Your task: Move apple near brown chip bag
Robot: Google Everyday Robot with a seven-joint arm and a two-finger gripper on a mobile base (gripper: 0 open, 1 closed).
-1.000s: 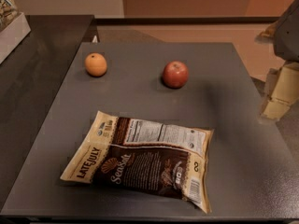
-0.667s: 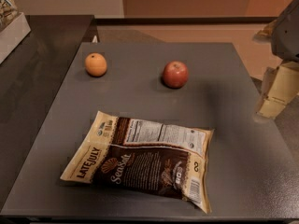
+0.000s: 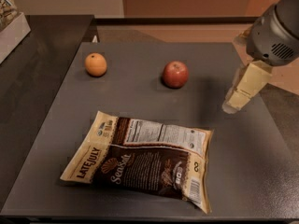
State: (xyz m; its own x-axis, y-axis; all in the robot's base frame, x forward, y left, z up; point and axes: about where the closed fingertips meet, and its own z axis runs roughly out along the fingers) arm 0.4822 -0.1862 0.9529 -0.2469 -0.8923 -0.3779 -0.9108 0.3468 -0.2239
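The red apple [image 3: 175, 74] sits on the grey table [image 3: 140, 97], at the back and right of centre. The brown chip bag [image 3: 142, 158] lies flat at the front centre, printed "LATE JULY" and "Sea Salt", with its nutrition label facing up. My gripper [image 3: 235, 101] hangs from the grey arm at the right side, above the table. It is to the right of the apple and apart from it, and holds nothing that I can see.
A smaller orange fruit [image 3: 96, 64] sits at the back left of the table. A darker counter [image 3: 32, 78] adjoins on the left, with a white box [image 3: 11, 29] at its far corner. The table's right edge lies beyond the gripper.
The gripper has moved left from the right edge of the view, over the table and closer to the apple. The apple, the orange and the bag have not moved.
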